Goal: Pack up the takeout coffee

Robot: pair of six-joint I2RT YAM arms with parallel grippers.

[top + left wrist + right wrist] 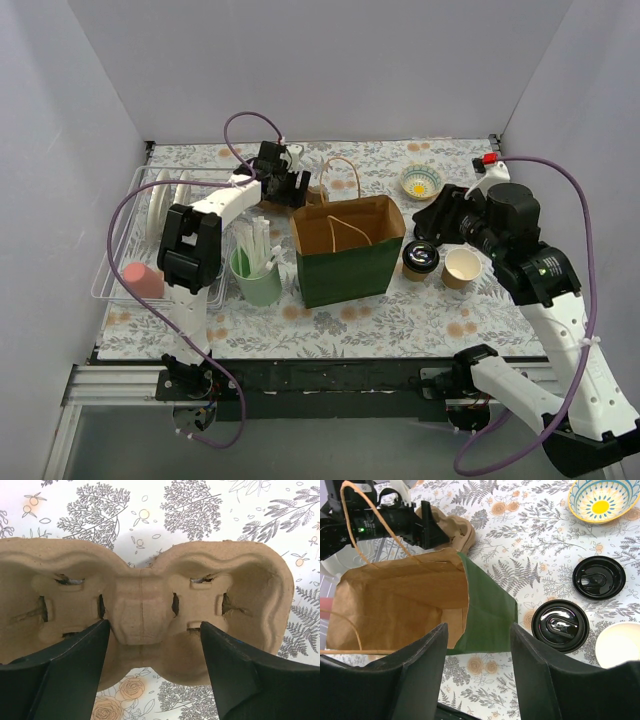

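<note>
On the right side of the table, the takeout coffee [420, 258] stands upright with its black lid on, just right of the green paper bag [345, 270] and just left of the lidless paper cup [462, 267]; it is outside the bag, not packed. No print I can read on the bag, cups or lids. Count: one bag, open-topped with a brown inside and twine handles; two black lids in the right wrist view, one on the coffee and a second lid [599, 577] beyond it, and I can't tell whether a cup sits under that one; one patterned bowl [421, 181]; one mint-green cup [260, 285] of white sticks; one pink cup [143, 278] in the wire rack [113, 243] with white plates; one pulp cup carrier [142, 605], two wells showing. Right gripper [477, 630] hangs to the right of the bag, by the black lids, fingers apart, holding nothing. Left gripper [154, 630] is at the far side over the carrier, fingers spread either side of its centre rib, not clamped; contact I can't tell.
</note>
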